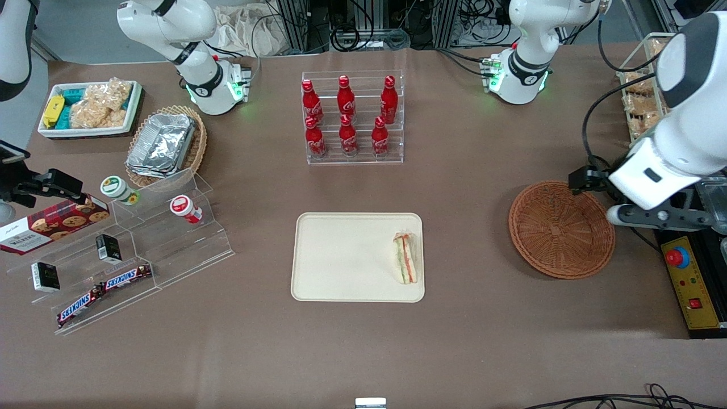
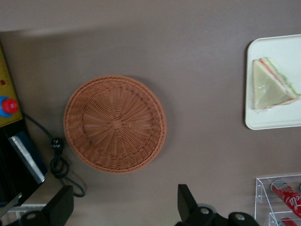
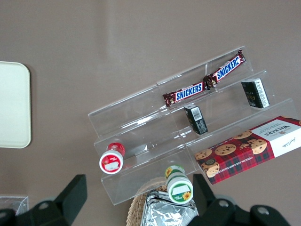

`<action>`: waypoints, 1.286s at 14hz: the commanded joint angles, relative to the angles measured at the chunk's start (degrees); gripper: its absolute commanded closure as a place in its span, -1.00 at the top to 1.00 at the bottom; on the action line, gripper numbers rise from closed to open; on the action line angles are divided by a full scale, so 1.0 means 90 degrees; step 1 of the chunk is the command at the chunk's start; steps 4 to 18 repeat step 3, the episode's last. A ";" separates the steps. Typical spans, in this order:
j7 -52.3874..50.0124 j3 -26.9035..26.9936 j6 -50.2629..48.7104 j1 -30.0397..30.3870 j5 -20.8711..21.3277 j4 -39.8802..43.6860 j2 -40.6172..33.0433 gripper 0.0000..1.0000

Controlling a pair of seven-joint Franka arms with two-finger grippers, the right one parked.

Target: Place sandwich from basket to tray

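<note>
The sandwich [image 1: 405,258] is seen lying at the tray [image 1: 341,255] edge nearest the emptied basket [image 1: 559,230]; the gripper [image 2: 124,207] is held apart above the table, so little remains.

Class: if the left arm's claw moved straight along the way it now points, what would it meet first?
Probably the empty basket; the open claw points down, though depth is uncertain.

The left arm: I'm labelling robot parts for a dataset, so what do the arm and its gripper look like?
The left arm has glossy white rounded shells with a dark grey band at a joint. Its base carries a black ring and green lights, and black cables run along it. The gripper, above the basket, has two black angular fingers, standing wide apart.
</note>
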 commanded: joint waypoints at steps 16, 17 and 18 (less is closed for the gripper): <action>0.0359 0.0018 -0.0532 0.0352 0.0066 0.0412 -0.0107 0.99; 0.0359 0.0018 -0.0532 0.0352 0.0066 0.0412 -0.0107 0.99; 0.0359 0.0018 -0.0532 0.0352 0.0066 0.0412 -0.0107 0.99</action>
